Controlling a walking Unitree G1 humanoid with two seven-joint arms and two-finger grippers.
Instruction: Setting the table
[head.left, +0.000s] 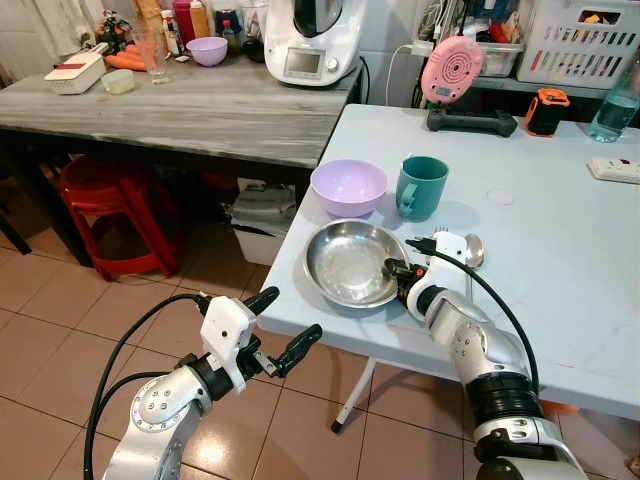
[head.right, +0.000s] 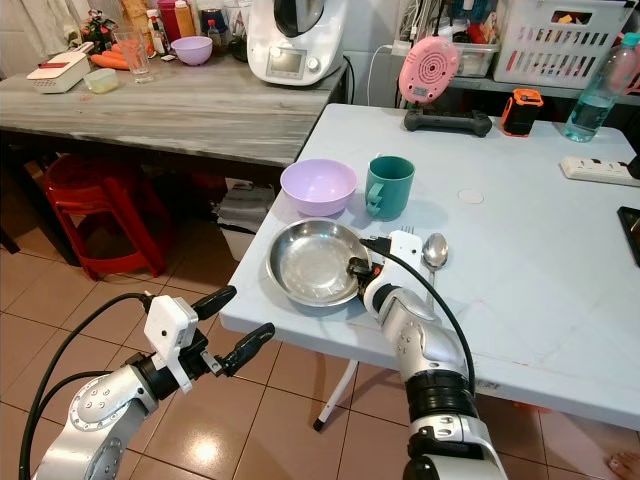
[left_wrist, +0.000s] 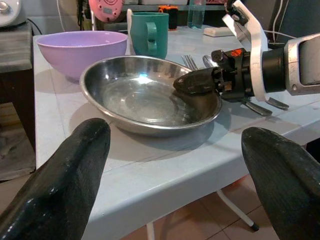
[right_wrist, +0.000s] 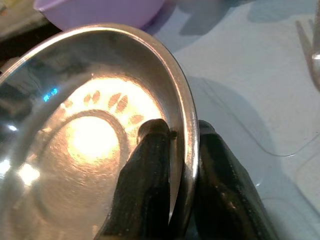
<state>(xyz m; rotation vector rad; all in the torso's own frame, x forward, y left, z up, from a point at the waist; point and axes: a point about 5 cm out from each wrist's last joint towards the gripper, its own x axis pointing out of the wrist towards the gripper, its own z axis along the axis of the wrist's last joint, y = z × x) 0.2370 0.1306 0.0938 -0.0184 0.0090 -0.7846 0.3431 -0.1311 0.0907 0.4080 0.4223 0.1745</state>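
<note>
A shallow steel plate (head.left: 350, 262) lies near the front edge of the pale blue table (head.left: 560, 250). My right gripper (head.left: 398, 272) is shut on the plate's right rim (right_wrist: 186, 145), one finger inside the dish and one outside. Just behind the plate stand a lilac bowl (head.left: 348, 186) and a teal mug (head.left: 420, 187). A spoon (head.right: 435, 250) and a fork (left_wrist: 189, 61) lie to the right of the plate. My left gripper (head.left: 285, 325) hangs open in front of the table edge, holding nothing.
A grey wooden counter (head.left: 200, 110) to the left carries a white kitchen machine (head.left: 312, 40), a second purple bowl (head.left: 207, 50) and a glass. A red stool (head.left: 115, 205) stands beneath it. On the table's far side are a pink round device (head.left: 452, 70), a water bottle and a power strip.
</note>
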